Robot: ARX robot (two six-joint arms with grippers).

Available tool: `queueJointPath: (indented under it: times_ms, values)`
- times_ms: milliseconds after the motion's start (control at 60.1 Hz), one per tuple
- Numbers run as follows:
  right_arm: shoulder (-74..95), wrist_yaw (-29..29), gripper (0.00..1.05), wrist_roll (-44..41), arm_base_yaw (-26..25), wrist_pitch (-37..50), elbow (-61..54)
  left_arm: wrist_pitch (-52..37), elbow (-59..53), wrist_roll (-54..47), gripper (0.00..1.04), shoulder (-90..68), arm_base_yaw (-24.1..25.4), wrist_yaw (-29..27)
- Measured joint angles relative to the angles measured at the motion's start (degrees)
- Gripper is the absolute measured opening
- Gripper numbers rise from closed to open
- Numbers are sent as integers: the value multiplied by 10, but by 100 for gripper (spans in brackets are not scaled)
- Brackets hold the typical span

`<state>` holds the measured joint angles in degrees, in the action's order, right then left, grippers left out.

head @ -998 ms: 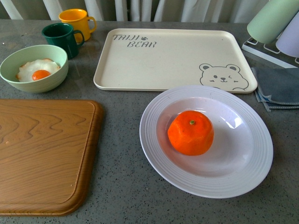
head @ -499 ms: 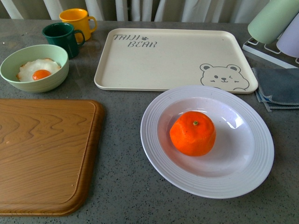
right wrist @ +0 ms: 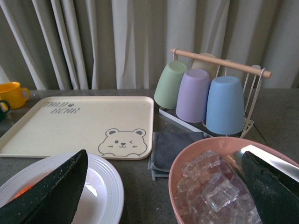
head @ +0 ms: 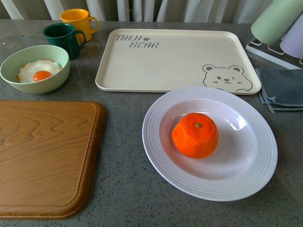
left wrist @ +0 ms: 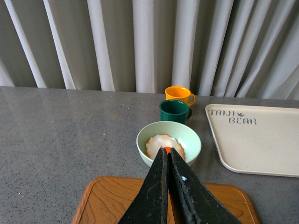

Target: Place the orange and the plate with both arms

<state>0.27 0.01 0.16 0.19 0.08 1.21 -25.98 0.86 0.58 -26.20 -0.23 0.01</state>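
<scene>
Front view: orange point(head: 195, 135) sits in the well of the plate point(head: 156, 142), slightly left of centre, green stem spot up. The plate is on the grey speckled tabletop point(head: 123, 189), just in front of the cream bear tray point(head: 175, 59) and right of the wooden board point(head: 45, 156). Neither arm is in frame. My read: the fruit-on-plate part looks done, and the plate itself may be next.

If the plate moves, pinch the ridged rim rather than the glossy well, since the ridges give some bite. Keep it level and slow, because a round fruit on glazed ceramic will roll. The other arm can steady the far rim.

The orange's skin is dimpled and matte; the plate is a deep white round with concentric rings. The tray is flat with a raised lip and is bare.

Left wrist view: left pincer point(left wrist: 167, 154) has its black fingers pressed together with nothing between them. It hangs above the board's near end and aims at the pale green bowl point(left wrist: 189, 140) with the fried egg. Orange and plate are out of frame.

Right wrist view: right pincer point(right wrist: 163, 158) is spread wide and empty. The plate's rim point(right wrist: 105, 186) is beside one finger, with a sliver of orange showing. A pink bowl of ice cubes point(right wrist: 187, 156) sits close under the other finger, so clear it before swinging toward the plate.
</scene>
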Motion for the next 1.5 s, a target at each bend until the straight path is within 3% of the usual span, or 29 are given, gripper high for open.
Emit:
queueJointPath:
  times_ms: [699,815,1198,1431,1498]
  values:
    - [0,0,96,0,0,0,0,159,0,0,2,162,0,0]
    - [0,0,96,0,0,0,0,254,0,0,2,242,0,0]
    - [0,0,96,0,0,0,0,260,0,-1,2,252,1,0]
    - [0,0,96,0,0,0,0,260,0,-1,42,252,1,0]
    - [0,0,96,0,0,0,0,260,0,-1,60,252,1,0]
